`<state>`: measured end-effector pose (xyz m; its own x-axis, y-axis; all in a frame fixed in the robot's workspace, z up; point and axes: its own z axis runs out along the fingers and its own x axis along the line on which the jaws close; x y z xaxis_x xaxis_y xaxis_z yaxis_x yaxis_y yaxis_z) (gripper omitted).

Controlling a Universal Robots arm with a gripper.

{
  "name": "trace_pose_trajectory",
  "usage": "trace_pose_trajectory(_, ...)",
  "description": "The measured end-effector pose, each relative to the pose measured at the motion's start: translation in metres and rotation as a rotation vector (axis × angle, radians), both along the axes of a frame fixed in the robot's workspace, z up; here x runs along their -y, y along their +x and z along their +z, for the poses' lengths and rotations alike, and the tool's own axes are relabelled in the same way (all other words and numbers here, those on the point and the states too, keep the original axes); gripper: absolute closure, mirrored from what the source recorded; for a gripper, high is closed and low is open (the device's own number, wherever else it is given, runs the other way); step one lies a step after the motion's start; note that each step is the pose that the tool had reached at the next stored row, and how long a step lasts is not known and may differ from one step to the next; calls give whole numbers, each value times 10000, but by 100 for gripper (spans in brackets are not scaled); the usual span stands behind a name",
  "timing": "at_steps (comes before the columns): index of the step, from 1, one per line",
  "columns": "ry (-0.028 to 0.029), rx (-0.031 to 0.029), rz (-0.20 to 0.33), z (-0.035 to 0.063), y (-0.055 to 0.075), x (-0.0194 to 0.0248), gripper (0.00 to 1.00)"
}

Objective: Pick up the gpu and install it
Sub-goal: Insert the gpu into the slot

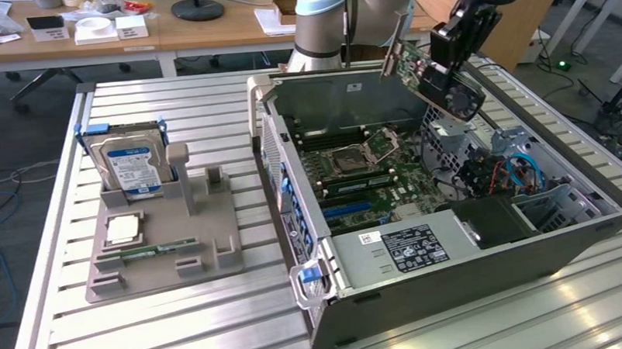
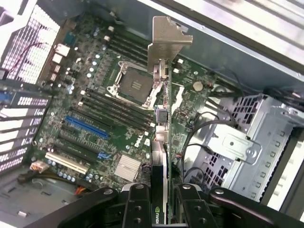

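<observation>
My gripper [image 2: 164, 202] pinches one gpu [image 1: 416, 66], upper right in the exterior view, over one computer case [image 1: 450, 286]; one hard drive [image 1: 133, 161], maybe slotted, stands left.

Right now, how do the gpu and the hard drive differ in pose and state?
The gpu is clamped in the gripper in the air over the open computer case; the hard drive stands in the grey holder on the table. The gpu hangs tilted; the hard drive is upright. The gpu is a green board with a silver bracket; the hard drive is a silver box with a blue-white label. Both are flat rectangular parts.
</observation>
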<state>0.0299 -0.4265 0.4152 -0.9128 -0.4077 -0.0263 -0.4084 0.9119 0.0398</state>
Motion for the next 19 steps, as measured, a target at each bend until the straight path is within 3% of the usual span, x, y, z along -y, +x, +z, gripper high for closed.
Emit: trace_pose_trajectory(19,1,0,2521,-7,0,-1,74)
